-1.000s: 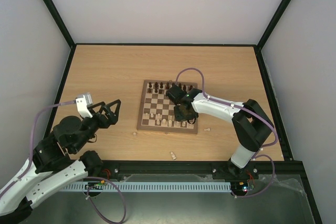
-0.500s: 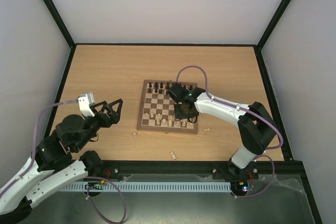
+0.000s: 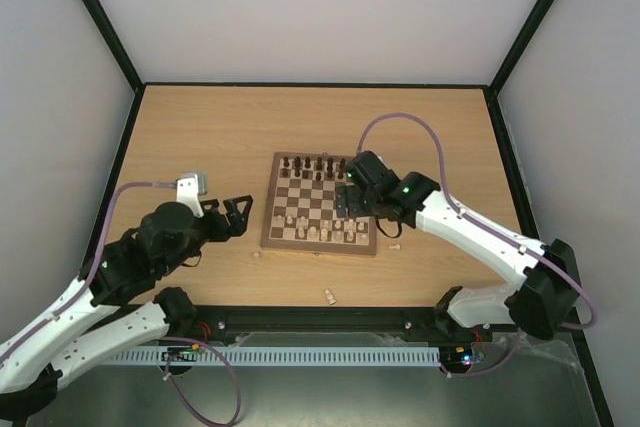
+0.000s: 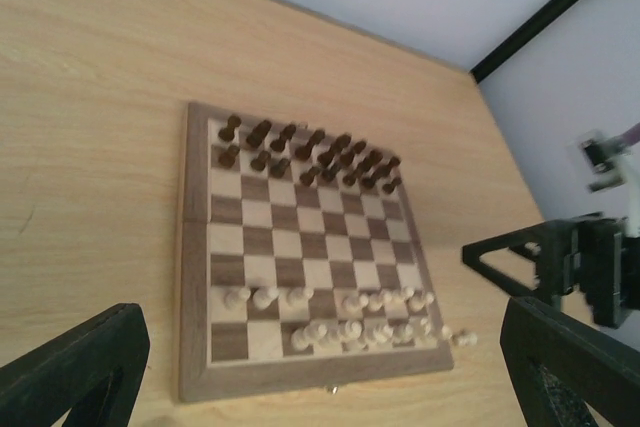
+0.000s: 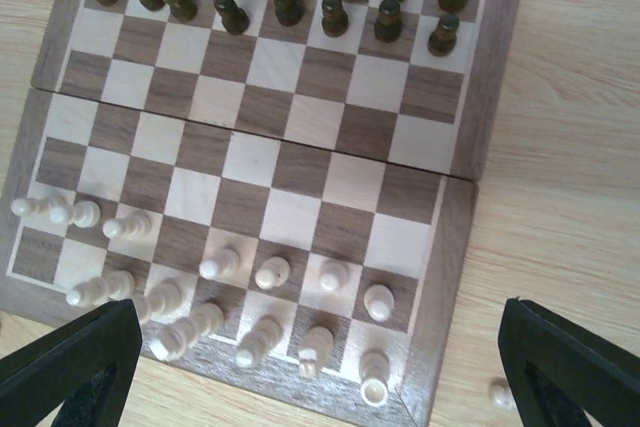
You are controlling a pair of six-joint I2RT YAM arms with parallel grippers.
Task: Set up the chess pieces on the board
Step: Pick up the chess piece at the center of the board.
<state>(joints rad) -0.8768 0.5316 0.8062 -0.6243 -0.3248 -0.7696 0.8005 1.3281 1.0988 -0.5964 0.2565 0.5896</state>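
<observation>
Board: the board (image 3: 300, 199) lies flat about in the middle of the desk (image 3: 200, 137), with its sides nearly parallel to the desk edges.
Dark pieces: the dark pieces (image 3: 315, 165) stand in the two rows on the side of the board that faces the far edge of the desk.
Pale pieces: the pale pieces (image 3: 318, 233) stand in the two rows toward the near edge. They are placed less evenly, and several are off the centre of their squares.
Loose pieces: one loose pale piece (image 3: 395, 246) lies on the desk just beside the near right corner of the board. A second loose pale piece (image 3: 329, 296) lies close to the near edge of the desk, apart from the board.
Left end effector: the left end effector (image 3: 238, 215) is over the desk between the board and the left edge and faces the board. Its fingers are spread wide, with nothing between them.
Right end effector: the right end effector (image 3: 352, 203) is above the right side of the board. Its fingers are also spread wide and hold nothing.
</observation>
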